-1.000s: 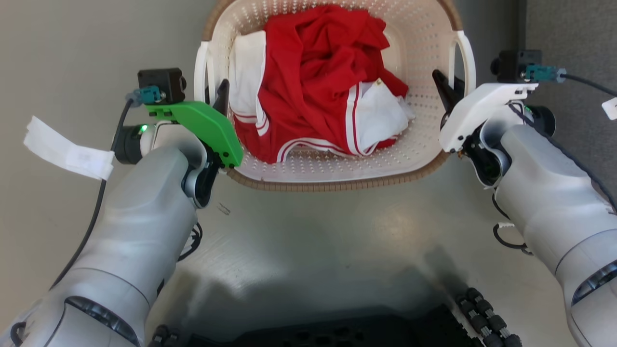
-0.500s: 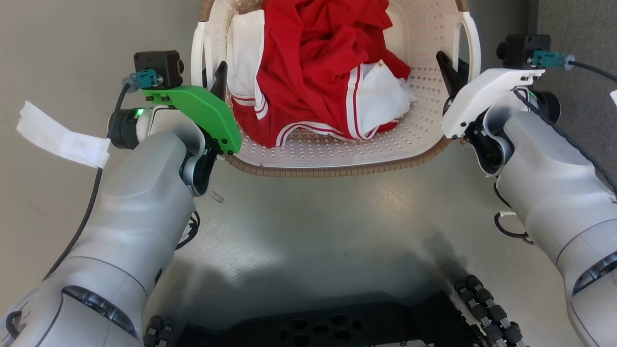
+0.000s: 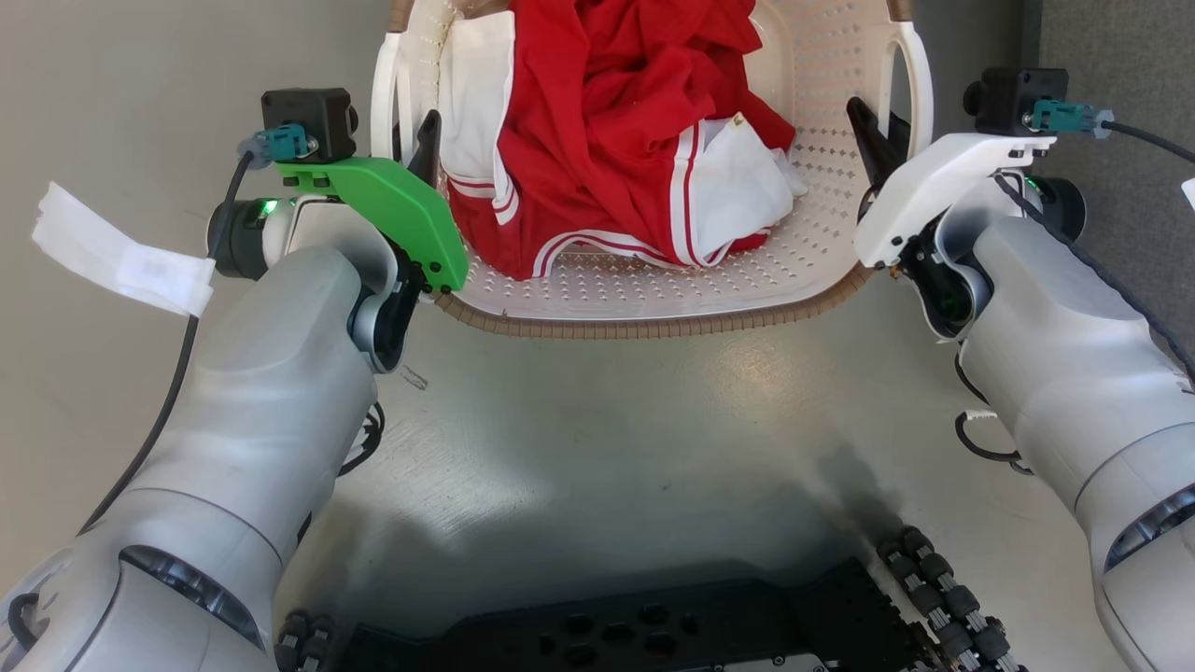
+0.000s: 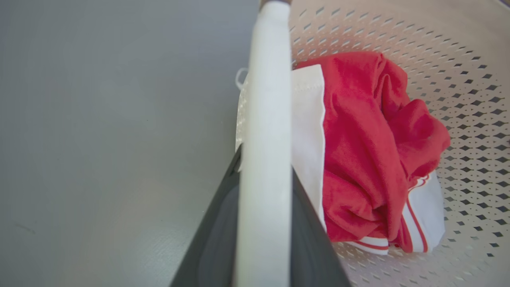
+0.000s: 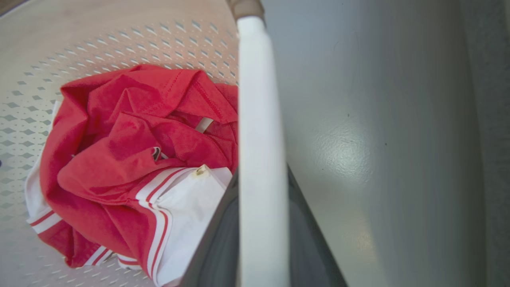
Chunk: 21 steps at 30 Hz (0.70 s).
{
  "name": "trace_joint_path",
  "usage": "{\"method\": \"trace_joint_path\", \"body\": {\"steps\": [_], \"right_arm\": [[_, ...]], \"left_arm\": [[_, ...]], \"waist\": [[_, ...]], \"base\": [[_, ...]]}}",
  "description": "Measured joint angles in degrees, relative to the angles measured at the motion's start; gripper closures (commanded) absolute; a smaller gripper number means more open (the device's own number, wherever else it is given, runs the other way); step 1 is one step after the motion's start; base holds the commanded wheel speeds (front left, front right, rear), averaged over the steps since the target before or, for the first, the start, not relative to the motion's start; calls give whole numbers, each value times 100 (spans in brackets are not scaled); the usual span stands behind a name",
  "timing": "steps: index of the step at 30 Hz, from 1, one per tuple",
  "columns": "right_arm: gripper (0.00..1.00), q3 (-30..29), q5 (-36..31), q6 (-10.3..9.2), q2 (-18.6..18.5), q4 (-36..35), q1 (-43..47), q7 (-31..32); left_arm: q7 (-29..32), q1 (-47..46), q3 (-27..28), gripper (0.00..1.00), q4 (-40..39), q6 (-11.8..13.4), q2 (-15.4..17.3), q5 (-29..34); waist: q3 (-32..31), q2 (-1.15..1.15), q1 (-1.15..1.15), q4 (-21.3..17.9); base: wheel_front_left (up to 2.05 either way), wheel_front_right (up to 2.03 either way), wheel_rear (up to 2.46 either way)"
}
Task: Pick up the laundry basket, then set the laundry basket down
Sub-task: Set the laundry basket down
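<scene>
The laundry basket (image 3: 653, 313) sits straight ahead of the robot, between its two arms, with a heap of red and white clothes (image 3: 607, 121) inside. The left gripper (image 3: 420, 140) has its dark fingers (image 4: 217, 231) closed on either side of the white left handle (image 4: 265, 119). The right gripper (image 3: 878, 131) is clamped the same way on the right handle (image 5: 261, 139). From where I stand I can't tell for sure whether the bottom is clear of the grey floor (image 3: 607, 420). The worry I'd have is those handles: each is a smooth, narrow plastic bar held only by a pinch, so it could slide through the fingers if the load pulls down hard. If one arm rises or drops faster than the other, the basket would tilt, the clothes would slump to the low side, and that handle would carry more than its share. The handles also look thin and may flex, which would let the near rim (image 3: 579, 327) sag toward the robot's base. Coming down unevenly, one corner would hit the floor first and twist the bar out of the grip. Letting go before it rests flat would drop it.
</scene>
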Motion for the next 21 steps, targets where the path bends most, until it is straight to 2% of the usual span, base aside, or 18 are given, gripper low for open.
{"method": "trace_joint_path", "body": {"steps": [13, 14, 15, 16, 17, 21], "right_arm": [[100, -1, -13, 0, 2, 23, -109, -57], [96, -1, -15, 0, 2, 30, -110, -57], [77, -1, -16, 0, 2, 42, -110, -57], [44, -1, -19, 1, -2, 53, -110, -57], [0, -4, -20, 9, -20, 68, -124, -78], [0, -30, -20, 9, -63, 129, -220, -108]], "left_arm": [[-91, -86, -71, 100, 4, 27, 4, -97], [-91, -86, -93, 100, 7, 27, 5, -101], [-91, -86, -111, 100, 7, 27, 5, -101], [-91, -86, -135, 52, 7, 26, 11, -102], [-88, -86, -174, 0, 7, 13, 20, -102], [-87, -86, -216, 0, 0, -34, 30, -166]], "waist": [[60, 0, 0, 7], [63, 0, 0, 8], [65, 0, 0, 9], [66, 0, 0, 10], [66, 0, 0, 10], [56, 0, 0, 8]], "base": [[0, 0, 0], [0, 0, 0], [0, 0, 0], [0, 0, 0], [0, 0, 0], [0, 0, 0]]}}
